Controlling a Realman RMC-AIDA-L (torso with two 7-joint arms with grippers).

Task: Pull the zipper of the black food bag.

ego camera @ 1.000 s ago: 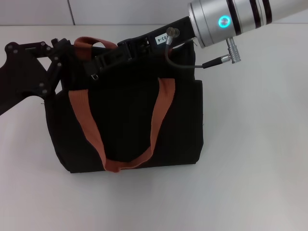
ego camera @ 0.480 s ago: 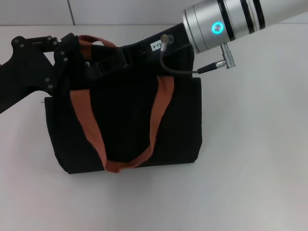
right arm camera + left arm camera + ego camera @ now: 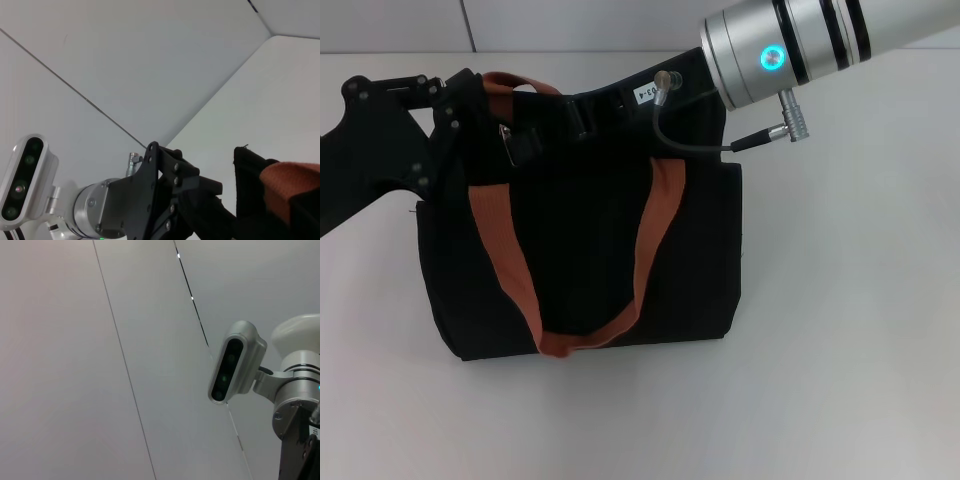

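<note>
Grippers meet atop the black food bag [image 3: 580, 250]: left gripper [image 3: 470, 125] at ten o'clock, right gripper [image 3: 535, 140] near the zipper [image 3: 506, 135]; neither's grip discernible.

Matt black cloth food bag [image 3: 580, 260]

White table [image 3: 840, 330], matte and unmarked, filling the head view up to a pale panelled wall at 12 o'clock. One item lies directly on it: the black food bag [image 3: 580, 260], set left of centre, its squarish fabric body resting on the tabletop with the base edge toward 6 o'clock and the top edge toward 12 o'clock. An orange-brown strap handle [image 3: 585, 342] loops across the bag's face, its lower bend reaching the base edge.
</note>
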